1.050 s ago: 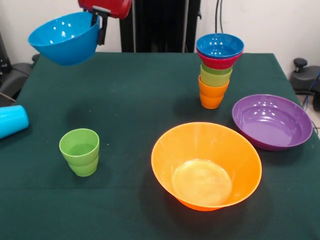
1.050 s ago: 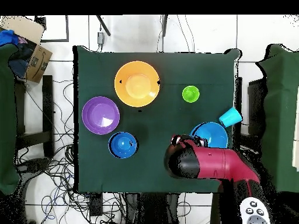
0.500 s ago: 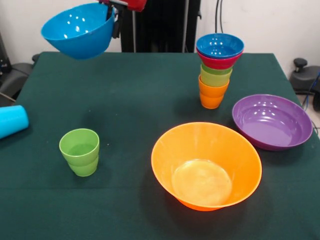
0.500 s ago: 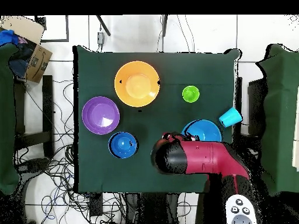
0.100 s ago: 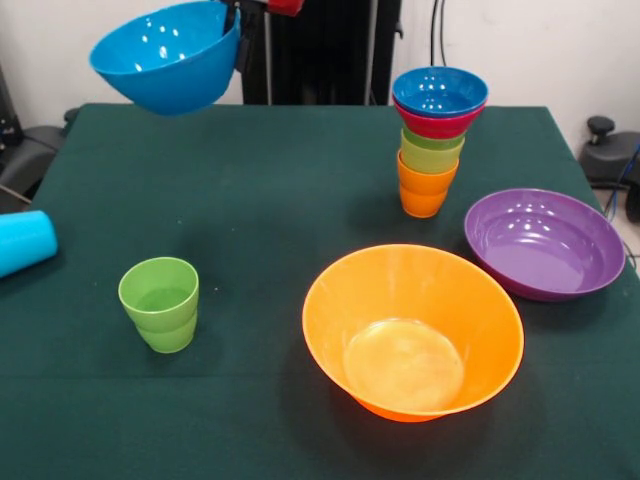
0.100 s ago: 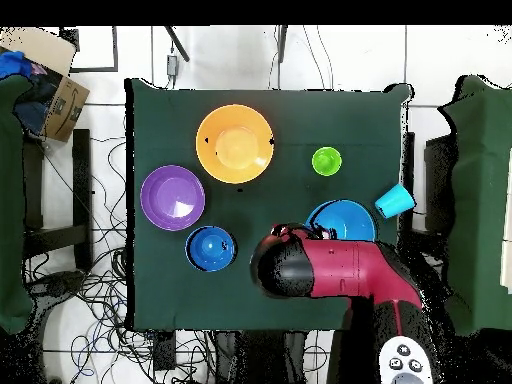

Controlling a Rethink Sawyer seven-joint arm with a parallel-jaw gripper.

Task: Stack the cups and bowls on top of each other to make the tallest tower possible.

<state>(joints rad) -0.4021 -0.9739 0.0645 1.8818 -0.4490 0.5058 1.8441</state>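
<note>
Green-clothed table (image 5: pixel 280 200) fills most of the front view. Red and black arm (image 6: pixel 340 270) lies across the lower centre-right of the overhead view, covering part of the table's bottom edge.

Big orange bowl (image 5: pixel 412 330) sits lower centre-right of the front view, upright, empty; in the overhead view it is upper centre. Purple shallow bowl (image 5: pixel 545 243) is just beside it, right edge of the front view, upright, a slight gap between the two.

Blue bowl (image 5: pixel 168 67) is up in the air at the upper left of the front view, clear of the table, tilted a bit. Claw (image 5: pixel 243 28) grips its rim at the right side, closed on the rim; only the tip shows at the top edge. In the overhead view this bowl (image 6: pixel 343 218) peeks out above the arm, right of centre.

Tower (image 5: pixel 433 135) stands upper right of centre in the front view: orange cup lowest, lime green cups nested in it, red bowl, then a second blue bowl on top. Upright, apart from the purple bowl.

Green stepped cup (image 5: pixel 160 303) stands alone lower left, upright, well apart from the tower. Light blue cup (image 5: pixel 22 241) lies on its side at the left edge of the front view, partly cut off.
</note>
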